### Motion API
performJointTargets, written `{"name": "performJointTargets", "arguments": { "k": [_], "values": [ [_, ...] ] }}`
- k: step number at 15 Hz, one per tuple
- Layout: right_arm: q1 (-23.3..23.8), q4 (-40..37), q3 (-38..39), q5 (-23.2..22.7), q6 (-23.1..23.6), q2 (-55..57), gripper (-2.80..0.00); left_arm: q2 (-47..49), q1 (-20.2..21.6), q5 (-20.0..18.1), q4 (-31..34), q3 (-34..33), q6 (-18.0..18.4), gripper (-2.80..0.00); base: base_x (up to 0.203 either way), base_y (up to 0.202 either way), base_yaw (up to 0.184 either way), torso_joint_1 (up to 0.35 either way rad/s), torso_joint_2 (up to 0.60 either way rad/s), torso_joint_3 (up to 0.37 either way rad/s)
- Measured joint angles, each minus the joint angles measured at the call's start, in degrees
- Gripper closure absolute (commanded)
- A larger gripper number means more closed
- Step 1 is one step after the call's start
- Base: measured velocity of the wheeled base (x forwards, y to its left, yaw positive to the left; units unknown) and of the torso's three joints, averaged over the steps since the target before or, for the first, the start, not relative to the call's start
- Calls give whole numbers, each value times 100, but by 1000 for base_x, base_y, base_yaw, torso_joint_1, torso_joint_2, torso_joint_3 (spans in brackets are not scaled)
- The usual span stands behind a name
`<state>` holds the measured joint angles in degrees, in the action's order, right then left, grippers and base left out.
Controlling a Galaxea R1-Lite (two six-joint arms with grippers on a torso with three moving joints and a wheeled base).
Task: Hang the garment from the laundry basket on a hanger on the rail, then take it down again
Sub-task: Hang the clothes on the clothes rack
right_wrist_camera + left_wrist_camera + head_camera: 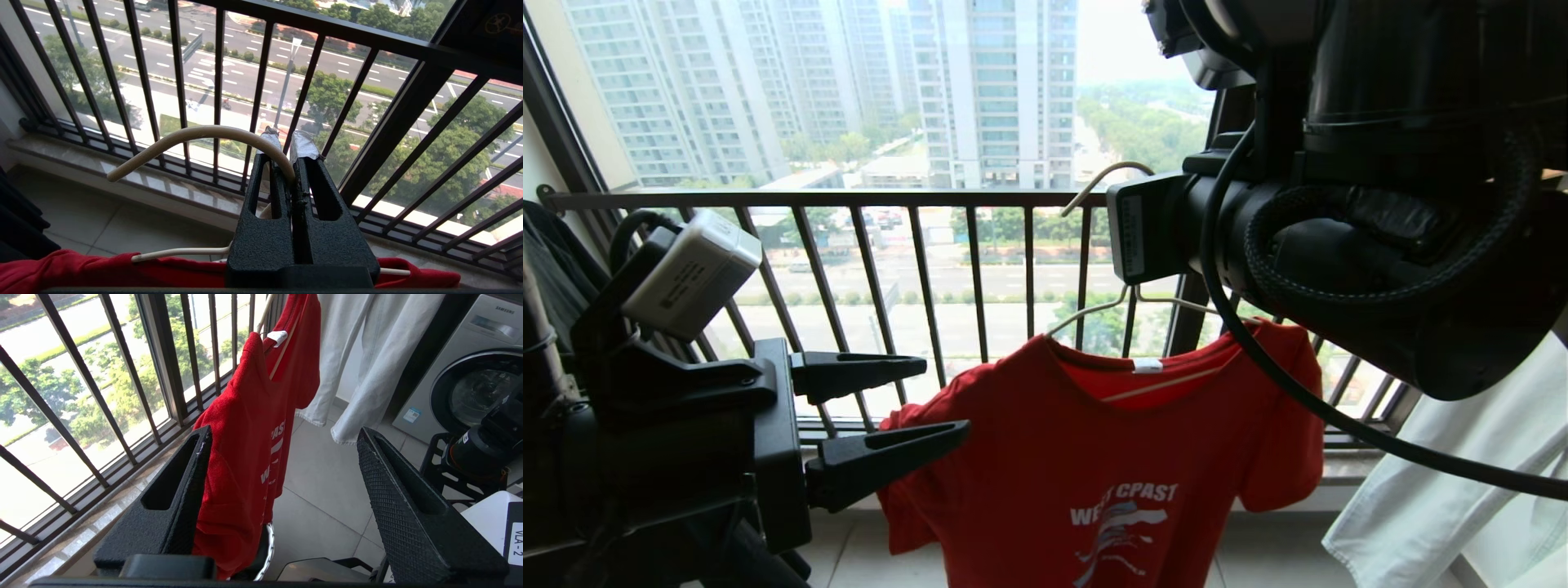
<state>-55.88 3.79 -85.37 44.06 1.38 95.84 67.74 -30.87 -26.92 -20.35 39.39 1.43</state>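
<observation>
On a tiled balcony behind black window bars (915, 269), the right pincer (291, 141) grips the thin white wire hanger (196, 134) carrying the red short-sleeved T-shirt (1111, 465); the left pincer (935, 400) gapes beside its sleeve.

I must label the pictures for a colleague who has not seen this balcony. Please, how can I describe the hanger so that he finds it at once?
Start at the black barred window railing. In front of it hangs the red T-shirt, and the hanger is the thin white wire passing through its neck, its hook pinched in the right gripper. Unlike the pale cloth beside it, it alone is bare wire.
</observation>
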Motion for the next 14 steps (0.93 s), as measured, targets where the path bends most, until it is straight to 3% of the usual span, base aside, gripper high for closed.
{"name": "performJointTargets", "arguments": {
  "k": [13,14],
  "values": [
    [-376,11,-148,1,-1,42,0,812,24,46,-120,-28,235,-280,0,0,0,0,0,0],
    [-381,1,-180,1,-1,44,0,859,26,43,-116,-30,312,0,0,0,0,0,0,0]
  ]
}}
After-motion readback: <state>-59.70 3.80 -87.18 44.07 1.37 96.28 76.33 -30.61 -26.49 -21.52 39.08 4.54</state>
